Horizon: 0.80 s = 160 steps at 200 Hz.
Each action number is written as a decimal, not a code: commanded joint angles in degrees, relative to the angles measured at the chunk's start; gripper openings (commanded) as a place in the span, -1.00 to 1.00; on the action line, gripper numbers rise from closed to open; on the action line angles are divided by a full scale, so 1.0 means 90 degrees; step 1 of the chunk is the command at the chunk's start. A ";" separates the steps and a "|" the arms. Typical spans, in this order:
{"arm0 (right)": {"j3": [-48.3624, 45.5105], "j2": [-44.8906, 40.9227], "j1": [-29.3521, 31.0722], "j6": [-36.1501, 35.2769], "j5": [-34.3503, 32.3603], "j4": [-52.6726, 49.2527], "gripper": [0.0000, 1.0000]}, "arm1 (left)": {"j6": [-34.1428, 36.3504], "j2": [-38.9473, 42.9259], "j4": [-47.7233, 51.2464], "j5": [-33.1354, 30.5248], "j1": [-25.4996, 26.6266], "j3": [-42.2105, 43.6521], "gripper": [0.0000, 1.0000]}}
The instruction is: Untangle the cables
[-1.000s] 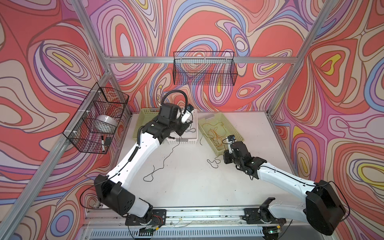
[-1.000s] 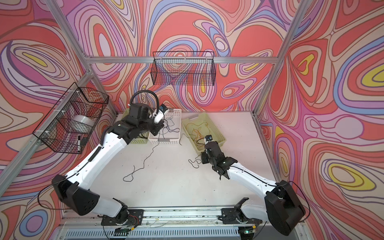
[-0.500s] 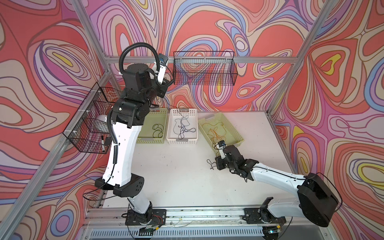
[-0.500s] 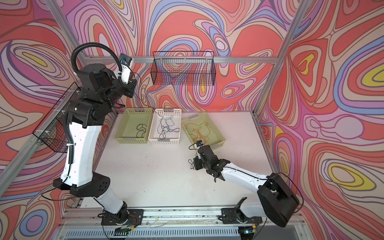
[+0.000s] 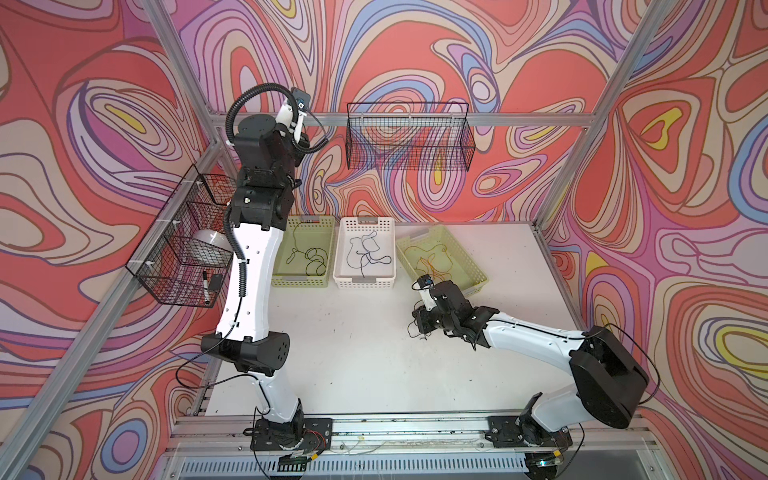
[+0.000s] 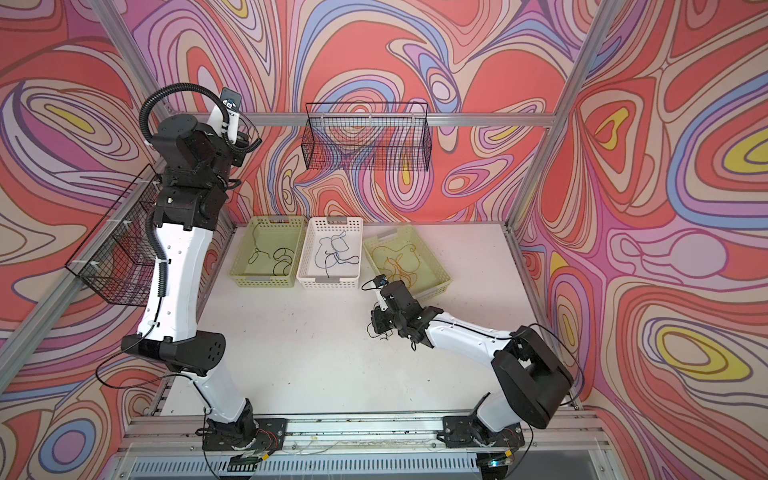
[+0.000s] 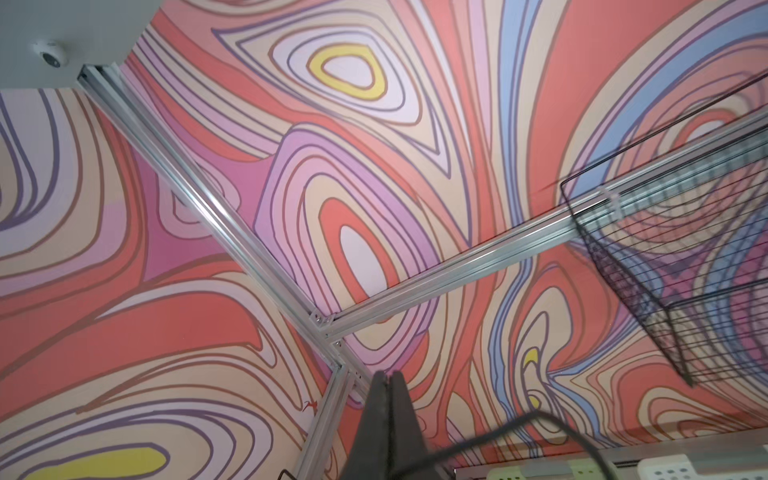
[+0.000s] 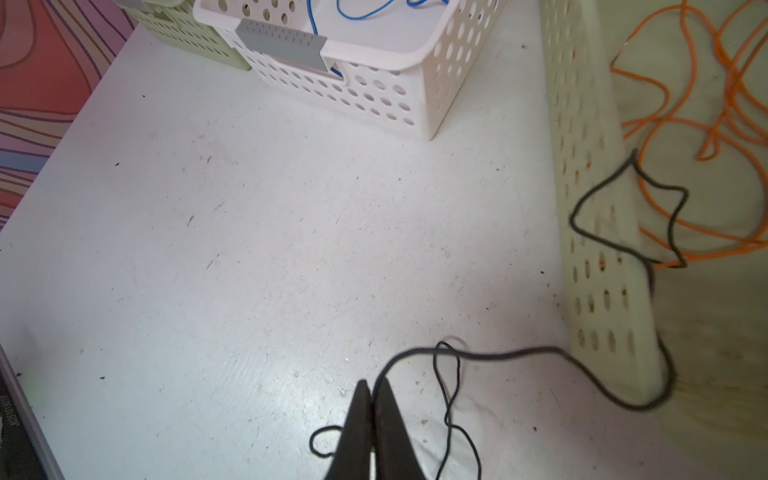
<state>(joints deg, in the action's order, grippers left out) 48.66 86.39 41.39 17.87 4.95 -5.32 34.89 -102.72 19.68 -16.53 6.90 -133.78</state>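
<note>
Dark cable [image 8: 490, 356] is pinched in the right gripper's [image 8: 374, 384] closed tips and trails beside it; the left gripper [image 7: 388, 376] is closed on a dark cable.

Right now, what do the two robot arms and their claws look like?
Both arms have white link shells with black joint housings. The left arm carries a thick black corrugated hose; thin black cords run along the right arm. The left claw and the right claw each have two dark, tapering fingers.
</note>
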 commanded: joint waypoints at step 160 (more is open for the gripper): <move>0.2175 0.0578 0.0090 -0.1311 0.0829 -0.0223 -1.00 | -0.2706 -0.0576 0.0911 0.1278 -0.0981 0.2558 -0.41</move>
<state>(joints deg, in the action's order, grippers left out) 62.06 90.78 41.85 10.20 8.73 -7.46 13.80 -104.84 20.47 -3.05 -1.83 -116.84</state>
